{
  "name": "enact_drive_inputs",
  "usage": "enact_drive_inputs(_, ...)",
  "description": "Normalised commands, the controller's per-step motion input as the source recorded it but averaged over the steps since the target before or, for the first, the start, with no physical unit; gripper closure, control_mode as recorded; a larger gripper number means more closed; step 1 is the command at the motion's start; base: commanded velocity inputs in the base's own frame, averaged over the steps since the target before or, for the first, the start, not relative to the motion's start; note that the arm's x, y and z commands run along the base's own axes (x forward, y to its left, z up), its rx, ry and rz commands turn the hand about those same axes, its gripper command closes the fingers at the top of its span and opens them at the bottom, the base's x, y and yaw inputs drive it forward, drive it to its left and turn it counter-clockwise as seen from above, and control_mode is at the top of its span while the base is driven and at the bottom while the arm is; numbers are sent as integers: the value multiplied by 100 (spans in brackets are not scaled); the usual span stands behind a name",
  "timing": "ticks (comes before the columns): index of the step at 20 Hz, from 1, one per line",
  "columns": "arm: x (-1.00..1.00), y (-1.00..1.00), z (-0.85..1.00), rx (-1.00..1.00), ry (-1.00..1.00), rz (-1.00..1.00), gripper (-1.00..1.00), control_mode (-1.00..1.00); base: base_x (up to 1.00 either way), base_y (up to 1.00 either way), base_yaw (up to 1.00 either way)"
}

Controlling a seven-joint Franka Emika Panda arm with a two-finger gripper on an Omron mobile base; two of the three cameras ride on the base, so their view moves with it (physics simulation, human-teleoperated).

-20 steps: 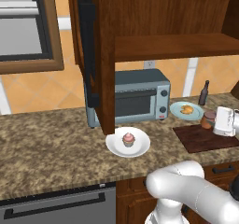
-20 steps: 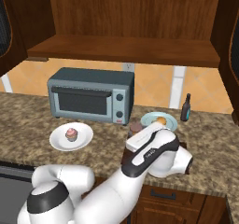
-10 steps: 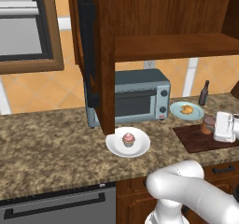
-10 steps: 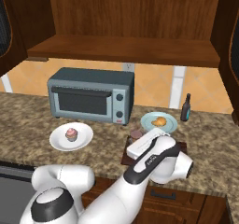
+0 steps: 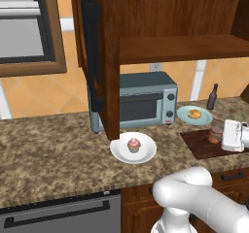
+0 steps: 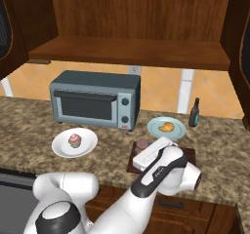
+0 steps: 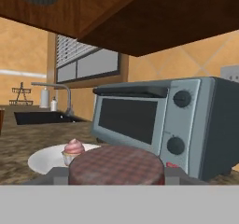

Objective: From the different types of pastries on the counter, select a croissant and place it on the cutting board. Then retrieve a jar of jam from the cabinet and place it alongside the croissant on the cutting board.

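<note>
My gripper (image 7: 116, 174) is shut on the jar of jam (image 7: 116, 164), whose brownish lid sits between the two fingertips. The jar (image 5: 215, 131) is upright, low over the dark reddish cutting board (image 5: 202, 148) at the counter's right; whether it touches the board I cannot tell. In the right base view the jar (image 6: 142, 145) pokes out beside the white hand above the board (image 6: 190, 154). The croissant (image 5: 195, 113) lies on its pale teal plate (image 6: 155, 128) just behind the board. A pink cupcake (image 5: 133, 144) stands on a white plate (image 5: 146, 152).
A grey toaster oven (image 5: 141, 101) stands at the back of the granite counter (image 5: 53, 154). A slim dark bottle (image 5: 212, 97) is to the right of the teal plate. The cabinet door (image 5: 99, 57) hangs open over the counter's left part, and its shelf (image 6: 127, 50) is bare.
The hand has come down with the jar toward the cutting board. The croissant, cupcake and plates have not moved.
</note>
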Motion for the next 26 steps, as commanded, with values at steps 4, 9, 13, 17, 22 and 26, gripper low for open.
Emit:
enact_drive_inputs(4,0,0,-18,0,0,0,100,-100,0,0,0)
enact_drive_inputs(9,0,0,-22,0,0,0,100,-100,0,0,0)
enact_drive_inputs(13,0,0,-14,0,0,0,100,-100,0,0,0)
enact_drive_inputs(17,7,0,-2,0,0,0,100,-100,0,0,0)
enact_drive_inputs(22,13,0,-2,0,0,0,100,-100,0,0,0)
enact_drive_inputs(26,15,0,-13,0,0,0,100,-100,0,0,0)
